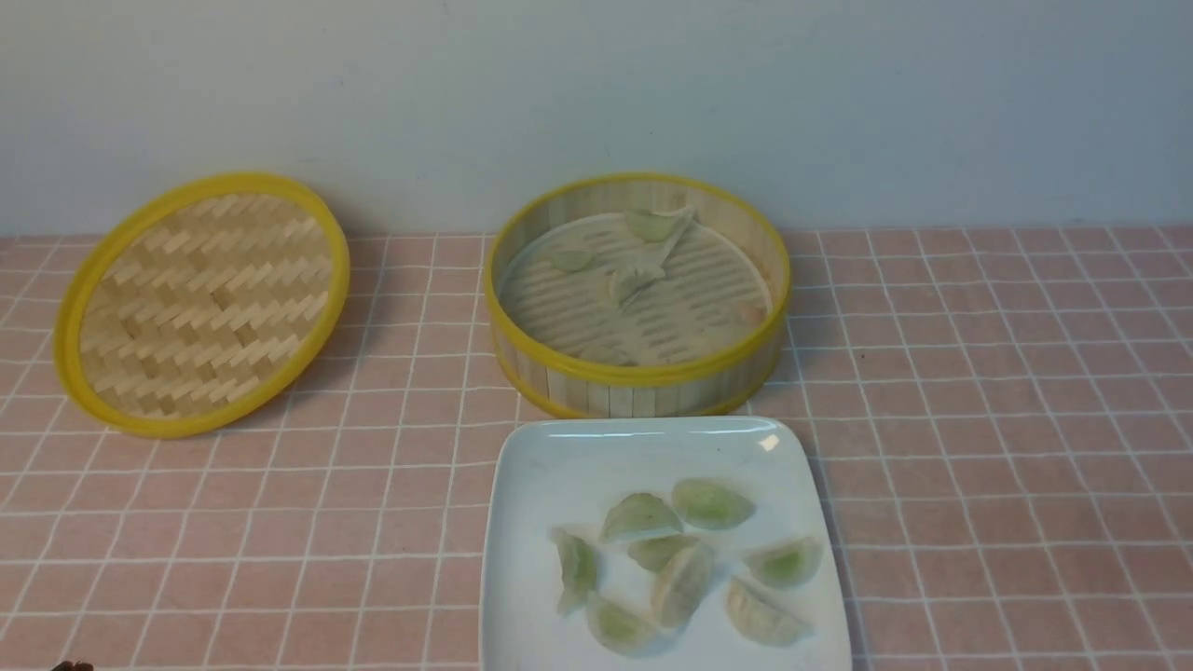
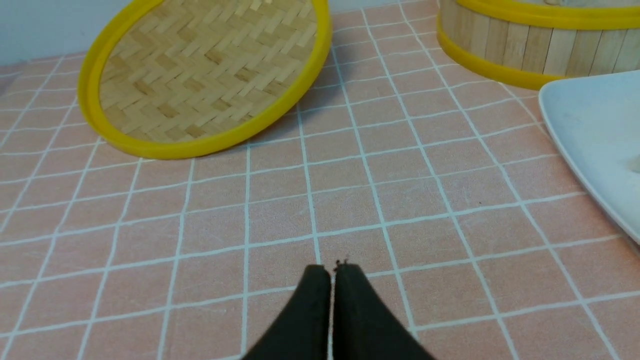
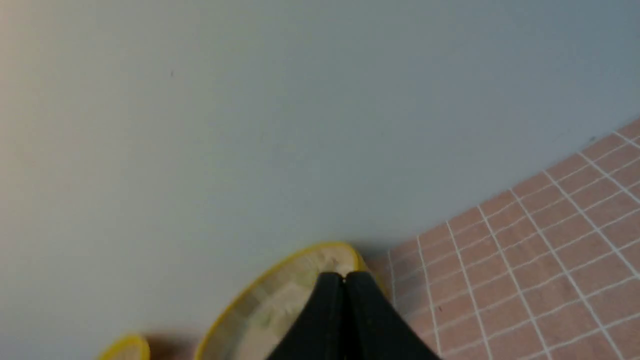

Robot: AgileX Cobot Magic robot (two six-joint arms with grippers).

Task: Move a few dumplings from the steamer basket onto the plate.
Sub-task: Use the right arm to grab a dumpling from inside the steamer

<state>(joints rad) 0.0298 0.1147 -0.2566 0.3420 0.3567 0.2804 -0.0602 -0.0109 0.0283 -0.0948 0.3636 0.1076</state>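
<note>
Standing by the table, one sees a pink cloth (image 1: 979, 419) ruled into squares by thin white lines, running flat back to a plain, pale grey-blue wall (image 1: 596, 93); the light is soft and even. Set back near that wall is the steamer basket (image 1: 643, 384) — round, with pale upright slats and yellow rims; on its slatted floor lie a few dumplings (image 1: 652, 225), greenish ones toward the far side and the middle, and a pinkish dumpling (image 1: 750, 312) against the basket's right-hand wall. Well to the basket's left sits the woven lid (image 1: 200, 303), yellow-rimmed, weave showing, seemingly tipped up on one edge; it stands apart from the basket. Just in front of the basket, on the near side, lies the plate (image 1: 578, 466), white and glossy; whether its far edge touches the basket I cannot tell; eight pale green dumplings cluster on its nearer half, some touching or overlapping. The left gripper (image 2: 332, 267) hangs over bare cloth, nearer than the lid and to the basket's left — its black jaws pressed together with nothing between them. The right gripper (image 3: 345, 274) is angled up toward the wall, the basket's rim well beyond its tips; its jaws are likewise closed tight and hold nothing.
</note>
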